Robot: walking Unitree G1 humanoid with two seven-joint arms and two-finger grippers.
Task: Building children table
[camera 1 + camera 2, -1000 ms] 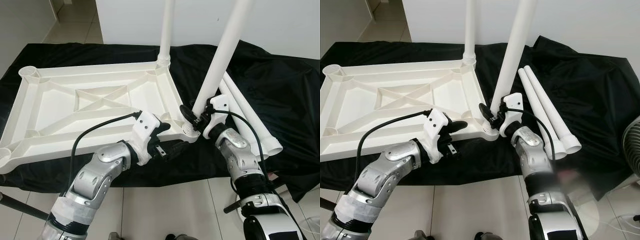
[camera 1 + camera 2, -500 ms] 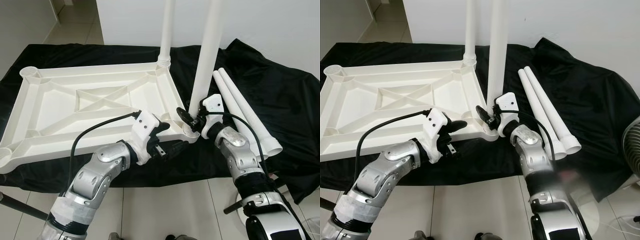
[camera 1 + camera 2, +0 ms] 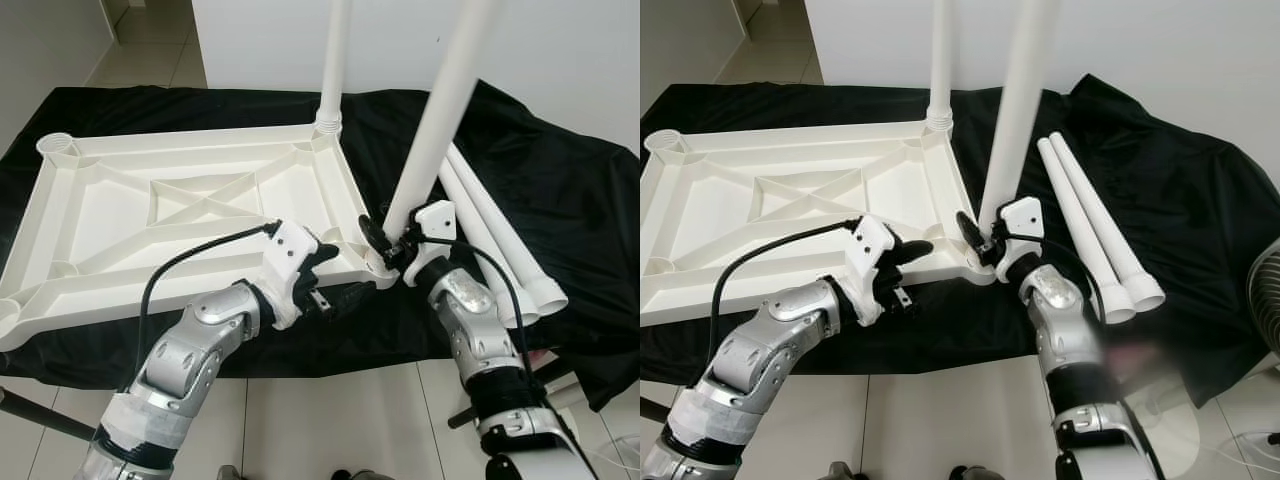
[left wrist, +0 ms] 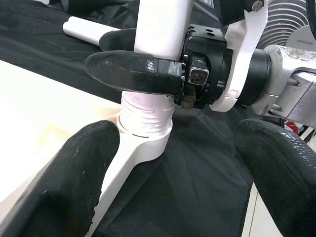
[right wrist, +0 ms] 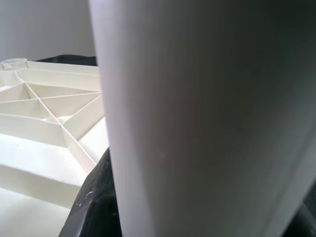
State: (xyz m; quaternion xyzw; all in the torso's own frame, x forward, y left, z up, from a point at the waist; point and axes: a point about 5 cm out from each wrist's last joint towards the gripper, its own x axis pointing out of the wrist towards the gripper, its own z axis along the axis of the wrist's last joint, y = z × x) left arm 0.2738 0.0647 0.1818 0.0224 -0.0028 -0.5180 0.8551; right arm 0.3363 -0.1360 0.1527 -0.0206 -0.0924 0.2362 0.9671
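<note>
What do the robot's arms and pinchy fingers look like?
Both arms are shiny silver metal with rounded joints. Each wrist has a white plastic block, and a black cable loops from it along the arm. The left gripper and right gripper each have two long, rounded black fingers. The left arm has pale tape wrapped near its upper end.

Bright, even indoor light; head views sharp, wrist views soft up close.

The two eye views are evenly lit with soft, faint shadows; the white table frame (image 3: 190, 215) reads near overexposed against the black cloth (image 3: 560, 190), whose folds lose detail in the dark. A smeared, blurry patch sits over the right forearm (image 3: 1080, 350) in the right eye view. In the left wrist view the near fingers (image 4: 74, 182) are out of focus, with a dull sheen on the right pincer (image 4: 143, 54). The right wrist view is soft: the white leg (image 5: 207, 123) is a pale, shaded blur.
</note>
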